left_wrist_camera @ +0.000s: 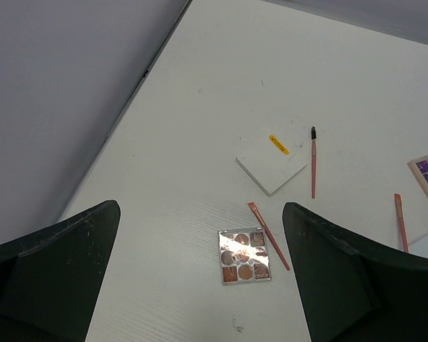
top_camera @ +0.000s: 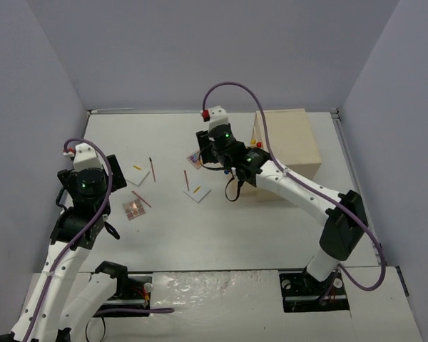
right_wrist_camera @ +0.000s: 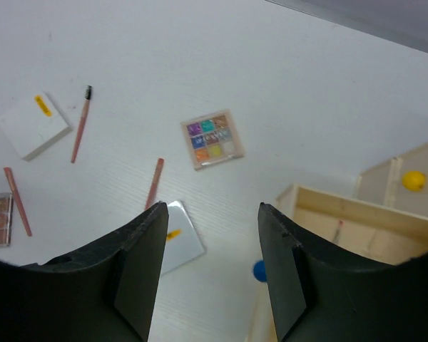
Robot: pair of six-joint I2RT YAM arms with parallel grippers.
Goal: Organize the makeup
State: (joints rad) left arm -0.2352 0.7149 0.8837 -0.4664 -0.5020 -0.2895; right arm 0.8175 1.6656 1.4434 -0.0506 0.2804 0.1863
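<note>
In the top view the right arm's wrist covered part of the colourful eyeshadow palette (top_camera: 194, 158). Only the right wrist camera showed it whole, lying flat on the table (top_camera: 221, 235) near the wooden drawer box (top_camera: 289, 146). That same camera looked into the open drawer (right_wrist_camera: 364, 228), where a thin pink thing lay, too small to name. It also caught a yellow knob (right_wrist_camera: 414, 179) and a blue knob (right_wrist_camera: 260, 269), the blue one half hidden behind a finger. The right gripper (right_wrist_camera: 212, 214) hung above the spot beside the drawer's corner, its jaws partly apart with nothing between them. Below it lay a white card (right_wrist_camera: 178, 242), partly cut off by the left finger, with a pink pencil (right_wrist_camera: 154, 184) just beside it. The left gripper (left_wrist_camera: 200, 214) stood at its widest and empty, to the left of the brown eyeshadow palette (left_wrist_camera: 244, 255). The right wrist view clipped that palette at its left edge. A second pink pencil (left_wrist_camera: 268, 235) lay slanted against the palette's corner. Further out sat a second white card (left_wrist_camera: 271, 165) with a yellow label, and a pink brush (left_wrist_camera: 313, 162) with a dark tip lay just beside it. The makeup was spread across the middle of the table, well apart from the left wall (left_wrist_camera: 57, 107). A broad bare strip of table ran between the makeup and the arm bases.
</note>
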